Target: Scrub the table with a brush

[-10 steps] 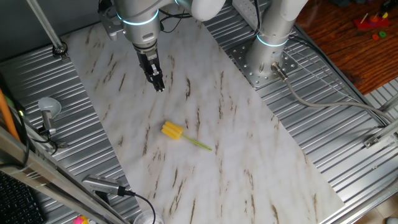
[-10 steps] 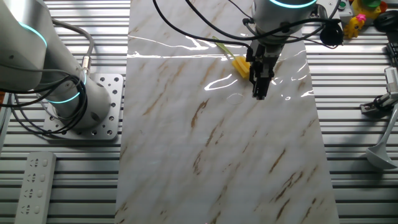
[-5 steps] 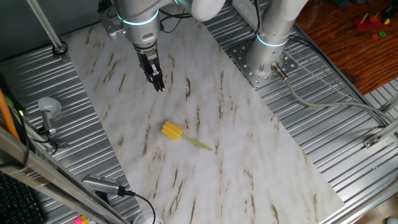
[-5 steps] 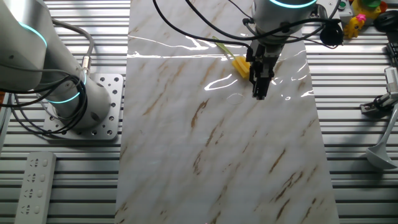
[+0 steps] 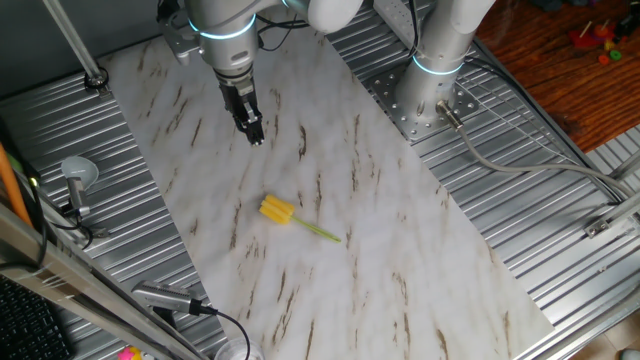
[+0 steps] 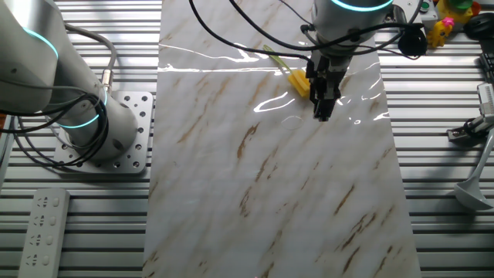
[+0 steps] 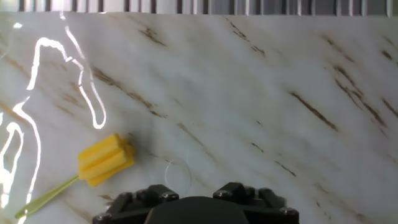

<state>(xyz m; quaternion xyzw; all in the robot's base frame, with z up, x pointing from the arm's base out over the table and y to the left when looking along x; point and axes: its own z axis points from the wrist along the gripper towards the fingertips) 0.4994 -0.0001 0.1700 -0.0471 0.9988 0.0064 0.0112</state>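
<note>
No readable text, label, brand or number shows in any view.

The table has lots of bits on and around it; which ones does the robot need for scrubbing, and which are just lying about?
For the job:
the brush, lying flat
the table, the marble-patterned surface
the gripper, hovering apart from the brush

Just lying about:
the power strip on the ribbed metal panels
the colourful toys
the second arm's base

A glossy silver-white robot arm (image 5: 225, 25) with glowing cyan rings at its joints. A slim black two-finger gripper (image 5: 255, 137) hangs below one ring. Black cables loop beside the arm's round base, bolted onto a perforated metal plate (image 6: 131, 127).
</note>
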